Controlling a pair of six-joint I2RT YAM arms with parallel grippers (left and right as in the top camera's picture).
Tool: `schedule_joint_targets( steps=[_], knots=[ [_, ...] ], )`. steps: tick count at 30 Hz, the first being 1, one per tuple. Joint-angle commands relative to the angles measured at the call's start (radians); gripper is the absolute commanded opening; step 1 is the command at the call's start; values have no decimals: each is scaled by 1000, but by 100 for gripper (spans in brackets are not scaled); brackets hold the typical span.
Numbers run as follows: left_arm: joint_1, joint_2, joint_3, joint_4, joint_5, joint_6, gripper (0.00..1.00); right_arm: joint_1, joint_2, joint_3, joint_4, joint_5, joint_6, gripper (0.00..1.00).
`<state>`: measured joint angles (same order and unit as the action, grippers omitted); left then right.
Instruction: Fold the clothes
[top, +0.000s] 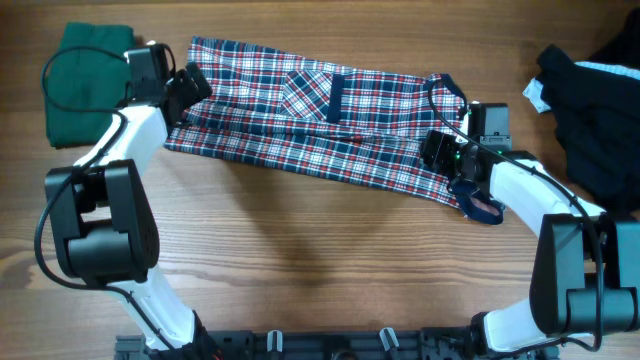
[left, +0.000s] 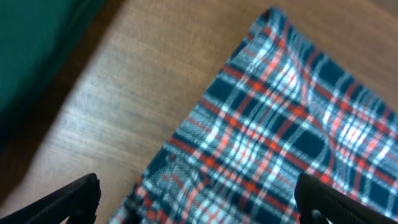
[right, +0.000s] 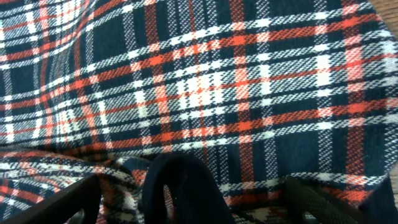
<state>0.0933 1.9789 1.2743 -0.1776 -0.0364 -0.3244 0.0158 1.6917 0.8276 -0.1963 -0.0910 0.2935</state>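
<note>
A: Left side?
B: Folded dark-green cloth garment (top: 85, 80) sits at the far-left end of the wooden desk (top: 300, 260). Left claw (left: 198, 186) is near it, over the left corner of the red-white-navy plaid sleeveless dress (top: 320, 120). Fingers wide apart, gripping nothing.
A: Dress position?
B: Folded lengthwise mid-desk between both arms, slanting down to the right.
A: Right side?
B: Right claw (right: 193, 186) is low over the dress's right end, fingers spread. Navy trim loop (right: 180, 193) lies under the gap, unpinched. Crumpled black garment (top: 590, 110) far right, apart from the dress.
</note>
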Motion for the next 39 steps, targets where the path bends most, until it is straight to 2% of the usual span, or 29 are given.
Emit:
schedule_joint_targets(
  steps=[1, 10, 14, 15, 19, 20, 21, 22, 23, 27, 29, 33, 36, 39],
  knots=[
    [4, 7, 1, -40, -10, -6, 100, -2, 12, 32, 1, -48, 4, 92],
    [4, 5, 1, -94, 3, -6, 100, -2, -27, 189, -102, -169, -6, 92],
    [4, -11, 1, -109, 2, -5, 100, -2, -27, 213, -113, -262, -6, 90],
    [4, -19, 1, -113, 2, -5, 100, -2, -27, 213, -116, -285, -6, 86],
    [4, -62, 1, -132, 2, -5, 100, 5, -27, 212, -186, -328, -6, 49],
    [4, -76, 1, -143, 2, -6, 97, 15, -27, 211, -221, -324, -7, 23],
    [4, -84, 1, -153, 6, -6, 94, 21, -27, 209, -236, -320, -6, 12],
    [4, -91, 1, -164, 9, -6, 91, 29, -27, 204, -250, -317, -6, 5],
    [4, -96, 1, -175, 10, -6, 90, 36, -27, 198, -261, -313, -5, 5],
    [4, -98, 1, -225, 10, -6, 66, 60, -26, 159, -267, -267, -3, 4],
    [4, -98, 1, -243, 10, -6, 44, 60, -18, 126, -239, -237, -3, 4],
    [4, -98, 1, -243, 28, -5, 18, 60, 30, 111, -203, -198, -2, 4],
    [4, -98, 1, -243, 45, -6, 4, 60, 69, 111, -159, -197, -2, 4],
    [0, -98, 1, -243, 69, -6, 4, 60, 109, 111, -123, -197, -1, 4]
  ],
)
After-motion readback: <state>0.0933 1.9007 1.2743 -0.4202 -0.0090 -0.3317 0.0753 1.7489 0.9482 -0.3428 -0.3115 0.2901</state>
